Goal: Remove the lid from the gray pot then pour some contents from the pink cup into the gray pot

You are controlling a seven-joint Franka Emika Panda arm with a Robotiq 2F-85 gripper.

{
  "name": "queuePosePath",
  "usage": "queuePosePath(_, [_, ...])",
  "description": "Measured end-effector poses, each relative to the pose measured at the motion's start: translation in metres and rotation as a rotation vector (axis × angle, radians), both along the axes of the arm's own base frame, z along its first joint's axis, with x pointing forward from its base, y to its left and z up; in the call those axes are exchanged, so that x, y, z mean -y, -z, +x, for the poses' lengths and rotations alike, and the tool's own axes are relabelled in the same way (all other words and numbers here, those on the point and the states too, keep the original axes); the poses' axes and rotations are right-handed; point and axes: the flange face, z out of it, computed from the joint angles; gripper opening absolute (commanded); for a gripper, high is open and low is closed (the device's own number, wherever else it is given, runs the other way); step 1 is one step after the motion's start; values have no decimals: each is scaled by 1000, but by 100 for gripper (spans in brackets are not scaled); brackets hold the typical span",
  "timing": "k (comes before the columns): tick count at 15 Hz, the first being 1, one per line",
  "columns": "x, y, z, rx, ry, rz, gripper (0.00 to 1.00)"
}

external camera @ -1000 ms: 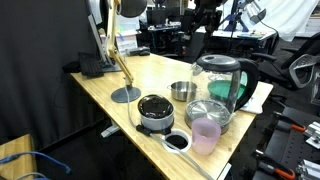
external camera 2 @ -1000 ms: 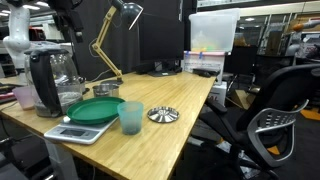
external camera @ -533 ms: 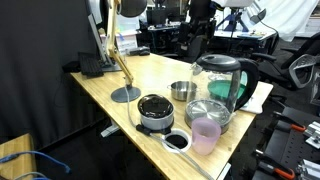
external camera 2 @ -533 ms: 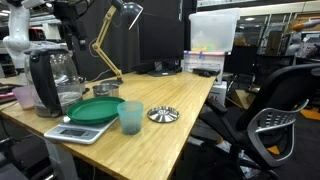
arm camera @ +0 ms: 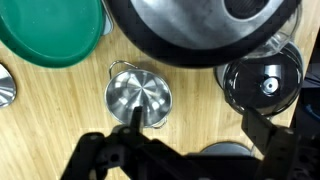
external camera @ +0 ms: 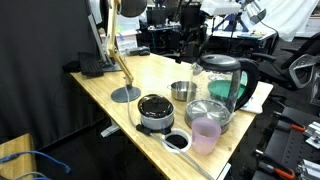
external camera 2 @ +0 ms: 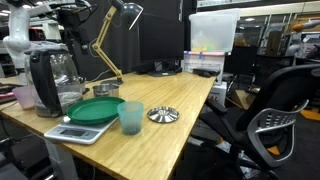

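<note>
Judging from how things lie, no step of the task is seen to be done. The small round near-black lid [external camera: 153, 103] with its shiny knob is seated on the short blue-gray pot [external camera: 156, 122], which is placed near the front edge of the pale wooden surface [external camera: 150, 70]. The translucent pale pink plastic cup [external camera: 206, 134] is stood upright near the pot, with a white-rimmed black disc [external camera: 176, 141] lying between them. The gripper [external camera: 192, 50] is held high over the far part of the surface, well apart from pot and cup. In the wrist view its fingers [arm camera: 265, 135] are spread wide with nothing held, and a small shiny steel cup [arm camera: 138, 97] is seen beneath them. Everything is left: the lid must be lifted and set aside, then the cup grasped and tipped over the pot.
</note>
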Motion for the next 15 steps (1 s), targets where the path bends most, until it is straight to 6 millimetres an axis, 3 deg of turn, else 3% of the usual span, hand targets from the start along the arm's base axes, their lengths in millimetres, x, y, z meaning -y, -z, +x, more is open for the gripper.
queuePosePath(6, [-6, 8, 1, -12, -21, -10, 100])
queuePosePath(15, [-74, 60, 40, -83, -169, -15, 100])
